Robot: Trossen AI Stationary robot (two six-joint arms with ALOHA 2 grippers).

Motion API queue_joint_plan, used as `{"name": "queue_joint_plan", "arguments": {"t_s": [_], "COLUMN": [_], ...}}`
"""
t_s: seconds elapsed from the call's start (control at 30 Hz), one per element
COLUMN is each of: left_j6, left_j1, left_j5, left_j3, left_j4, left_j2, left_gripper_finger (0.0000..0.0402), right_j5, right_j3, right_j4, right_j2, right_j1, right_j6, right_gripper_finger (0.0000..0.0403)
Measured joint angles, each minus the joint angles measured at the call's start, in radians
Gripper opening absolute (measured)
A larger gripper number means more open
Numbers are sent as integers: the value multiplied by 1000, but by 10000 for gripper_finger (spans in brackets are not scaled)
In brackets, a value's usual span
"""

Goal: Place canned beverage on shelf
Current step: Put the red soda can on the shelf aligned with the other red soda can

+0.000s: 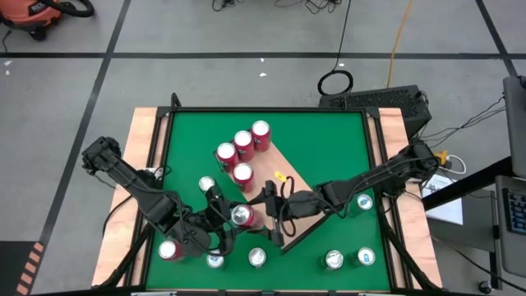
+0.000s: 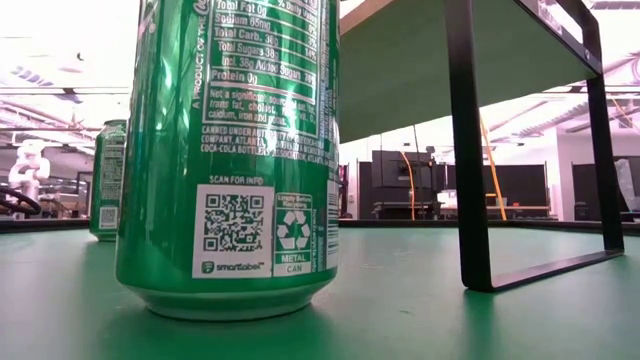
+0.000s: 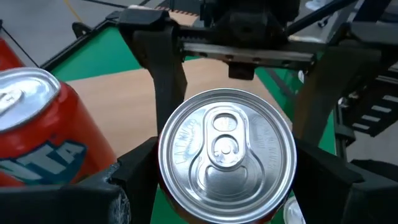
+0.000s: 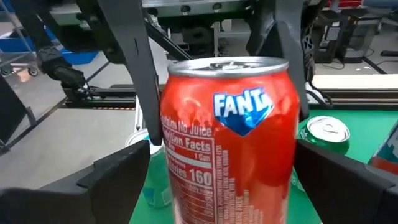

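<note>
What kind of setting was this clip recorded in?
Probably a robotics lab or workshop: a green-topped table on a bare grey floor with taped lines, loose cables and an orange shop vacuum nearby, and desks with monitors behind.

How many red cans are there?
6. Four red cans are bunched at the shelf. One held can is in the left gripper. One last can sits beside the left arm. The arms may hide more.

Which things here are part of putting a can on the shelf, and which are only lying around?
Part of the job:
- red Fanta can, between both grippers' fingers
- light wood-grain shelf board
- left gripper
- right gripper

Lying about:
- four red cans on the shelf
- green cans on the table
</note>
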Motion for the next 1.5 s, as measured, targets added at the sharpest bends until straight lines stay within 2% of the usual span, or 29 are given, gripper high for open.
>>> {"name": "queue_joint_plan", "arguments": {"t_s": [0.33,0.63,0.9,1.0,1.23,1.37,1.5], "left_j6": [26,28,37,50,113,216,299], "left_j1": [22,22,22,22,22,7,-29], "left_j5": [17,29,29,28,19,16,-37], "left_j3": [0,0,0,0,0,0,0], "left_j4": [31,33,36,40,132,236,292], "left_j2": [12,12,12,12,7,-5,-32], "left_gripper_finger": [281,283,284,300,390,384,381], "right_j5": [-51,-53,-52,-52,-55,-112,-192], "right_j3": [0,0,0,0,-2,-3,-2], "right_j4": [-4,-13,-14,-15,-72,-87,-118], "right_j2": [0,0,0,0,-4,-45,-97], "right_j1": [-23,-23,-22,-23,-24,-33,-46], "right_j6": [-8,-38,-55,-68,-117,-146,-171], "right_gripper_finger": [373,308,301,301,301,300,300]}}
